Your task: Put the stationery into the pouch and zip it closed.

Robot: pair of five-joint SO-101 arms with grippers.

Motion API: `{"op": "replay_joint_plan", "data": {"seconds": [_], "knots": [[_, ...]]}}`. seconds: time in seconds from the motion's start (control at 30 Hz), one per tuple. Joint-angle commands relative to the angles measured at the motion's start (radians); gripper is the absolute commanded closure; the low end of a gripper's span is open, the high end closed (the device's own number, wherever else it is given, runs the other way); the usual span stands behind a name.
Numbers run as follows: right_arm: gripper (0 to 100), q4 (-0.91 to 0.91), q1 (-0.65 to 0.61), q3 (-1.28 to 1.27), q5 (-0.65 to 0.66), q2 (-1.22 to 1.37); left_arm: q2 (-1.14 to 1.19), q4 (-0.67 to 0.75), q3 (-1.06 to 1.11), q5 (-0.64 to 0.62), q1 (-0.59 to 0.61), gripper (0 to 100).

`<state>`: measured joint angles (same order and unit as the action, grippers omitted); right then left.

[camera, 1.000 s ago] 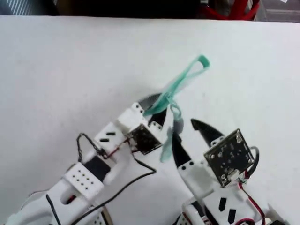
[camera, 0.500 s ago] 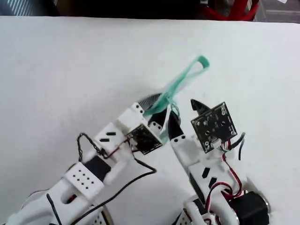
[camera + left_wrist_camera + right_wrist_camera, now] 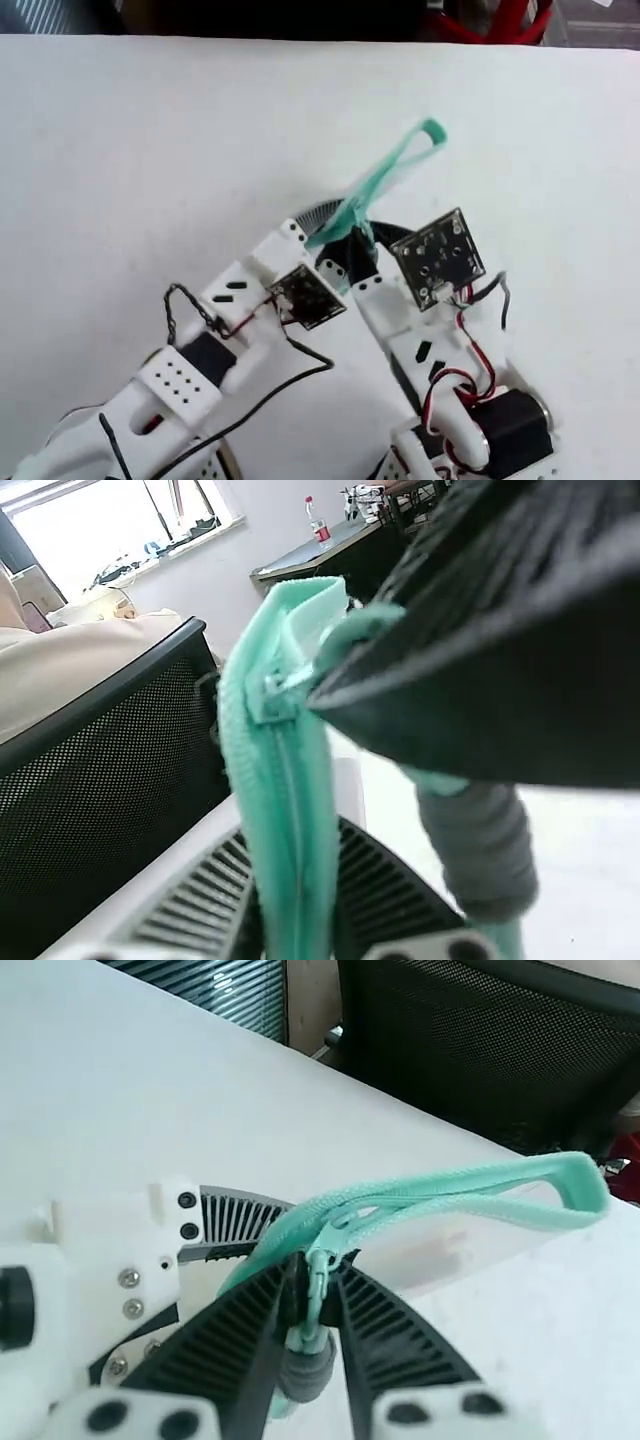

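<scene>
Closest to your right wrist camera, the right gripper (image 3: pixel 318 1268) has its ribbed black jaws drawn almost together, clamped on the zip pull (image 3: pixel 319 1290). The grey cord end (image 3: pixel 305 1372) hangs below between them. Treat that pull as small and floppy. It probably swivels on the slider, so a hold near its root should steer better than one out by the cord.

Just beyond, the pouch (image 3: pixel 450 1198) is held up off the tabletop (image 3: pixel 120 1090), with a mint zip band along its upper edge and a thin translucent body beneath. It looks light but holds its own shape; still, expect the zip track to buckle unless you keep it taut from both ends. The plastic sides look slick, which makes the fabric band the safer place to grip.

Right beside the slider, the left gripper (image 3: pixel 328 228) is closed on the near end of that band, and the zip tape lies against its ribbed jaw. The two grippers sit just beside each other.

Farther out, the band seems to part into two strips past the slider, so the zip looks open along that stretch. The pouch's free end rises away from both arms, unsupported.
</scene>
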<state>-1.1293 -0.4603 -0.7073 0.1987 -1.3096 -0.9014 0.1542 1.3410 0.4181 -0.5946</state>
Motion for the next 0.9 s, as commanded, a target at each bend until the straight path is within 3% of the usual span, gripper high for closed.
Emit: {"op": "replay_joint_plan", "data": {"seconds": [0.0,0.27,0.6,0.7,0.87], "knots": [[97.9,0.076,0.073,0.015,0.008,-0.027,-0.031,-0.002,0.000,0.002,0.007,98],[97.9,0.240,0.186,0.000,0.000,-0.076,-0.033,-0.002,0.012,0.000,0.004,98],[97.9,0.380,0.291,0.002,0.008,0.070,-0.033,-0.002,0.014,0.000,0.004,98],[97.9,0.323,0.298,0.011,0.008,0.088,-0.033,-0.002,0.014,0.000,0.004,98],[96.4,0.007,0.272,0.115,0.008,0.001,-0.033,-0.002,0.014,0.000,0.004,98]]}}
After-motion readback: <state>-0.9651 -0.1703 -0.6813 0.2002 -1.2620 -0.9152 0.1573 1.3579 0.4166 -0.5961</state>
